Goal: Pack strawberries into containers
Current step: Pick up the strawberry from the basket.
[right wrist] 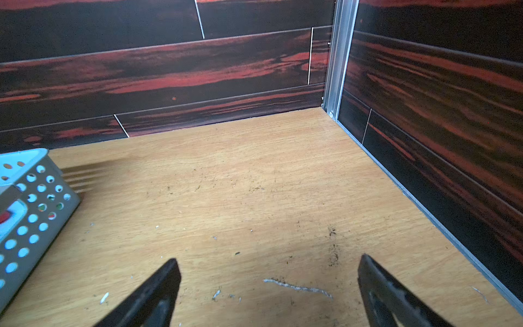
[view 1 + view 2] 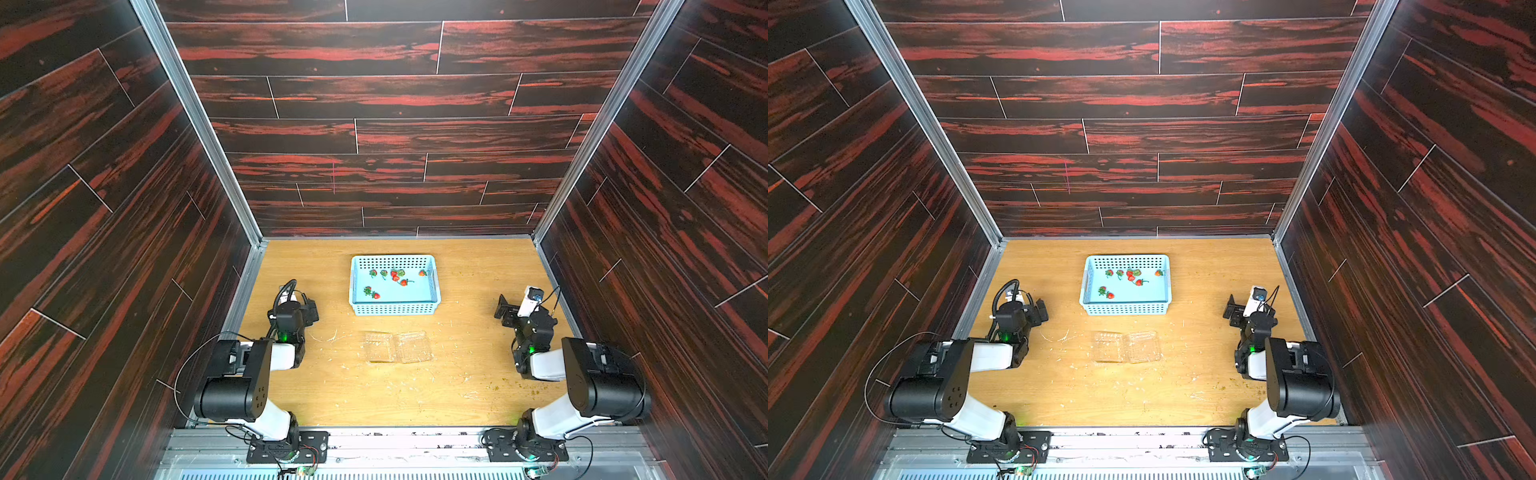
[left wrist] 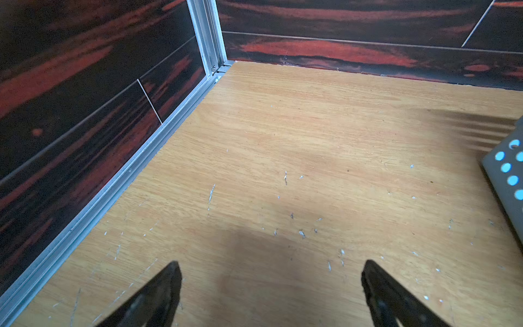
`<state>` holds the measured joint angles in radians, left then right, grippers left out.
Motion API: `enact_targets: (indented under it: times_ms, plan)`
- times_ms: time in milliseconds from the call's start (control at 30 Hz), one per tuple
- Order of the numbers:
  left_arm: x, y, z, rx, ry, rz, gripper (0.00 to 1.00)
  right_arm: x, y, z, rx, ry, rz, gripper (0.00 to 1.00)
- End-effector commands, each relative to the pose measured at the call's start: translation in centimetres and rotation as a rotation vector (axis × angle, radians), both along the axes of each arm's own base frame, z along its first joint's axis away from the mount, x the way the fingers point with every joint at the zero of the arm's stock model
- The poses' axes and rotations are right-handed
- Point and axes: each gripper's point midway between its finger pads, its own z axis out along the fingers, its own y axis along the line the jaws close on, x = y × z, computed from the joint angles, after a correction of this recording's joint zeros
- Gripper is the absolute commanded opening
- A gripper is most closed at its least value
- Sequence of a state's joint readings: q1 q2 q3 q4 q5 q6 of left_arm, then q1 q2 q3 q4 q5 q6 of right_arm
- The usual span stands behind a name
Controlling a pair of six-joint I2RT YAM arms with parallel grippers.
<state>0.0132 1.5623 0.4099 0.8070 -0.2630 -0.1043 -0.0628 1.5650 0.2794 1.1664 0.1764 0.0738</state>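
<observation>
Several red strawberries [image 2: 395, 277] [image 2: 1131, 277] with green caps lie inside a light blue perforated basket [image 2: 395, 309] [image 2: 1125, 309] at the back middle of the wooden table. In front of the basket, a clear clamshell container [image 2: 397, 347] [image 2: 1127, 347] lies opened flat, and both halves look empty. My left gripper [image 2: 311, 309] [image 2: 1042, 309] [image 3: 271, 269] is open over bare wood, left of the basket. My right gripper [image 2: 503, 307] [image 2: 1231, 307] [image 1: 267, 263] is open over bare wood, right of the basket. Neither gripper holds anything.
Dark red-streaked wall panels with aluminium rails [image 3: 113, 186] [image 1: 424, 206] close in the table at the back, left and right. A basket corner [image 3: 509, 175] [image 1: 36, 203] shows in each wrist view. Small white scraps and dark crumbs [image 1: 297, 287] dot the wood.
</observation>
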Motion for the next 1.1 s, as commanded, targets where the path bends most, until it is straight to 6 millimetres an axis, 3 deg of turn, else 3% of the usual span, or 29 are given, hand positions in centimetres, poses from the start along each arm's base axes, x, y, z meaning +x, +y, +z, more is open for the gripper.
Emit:
enact_targets:
  times_ms: [0,700,800,867,967,1067]
  plan:
    - [0.5,0.4,1.6,0.002,-0.044,0.014,1.0,0.5,0.0,0.7,0.005,-0.021,-0.003,0.99]
    - [0.5,0.4,1.6,0.001,-0.043,0.016,1.0,0.5,0.0,0.7,0.005,-0.02,-0.003,0.99]
    - [0.4,0.4,1.7,0.0,-0.048,0.017,0.91,0.4,0.0,0.7,0.004,-0.021,-0.004,0.98]
    - [0.7,1.0,3.7,0.018,-0.118,0.052,0.84,0.6,0.2,1.3,0.0,-0.021,0.005,0.97]
    - [0.0,1.6,5.6,0.008,-0.024,0.096,0.81,1.5,0.3,2.6,-0.001,0.049,0.012,0.92]
    - [-0.5,3.1,10.2,-0.013,-0.101,0.206,0.8,2.7,1.0,4.5,0.0,0.132,0.027,0.9]
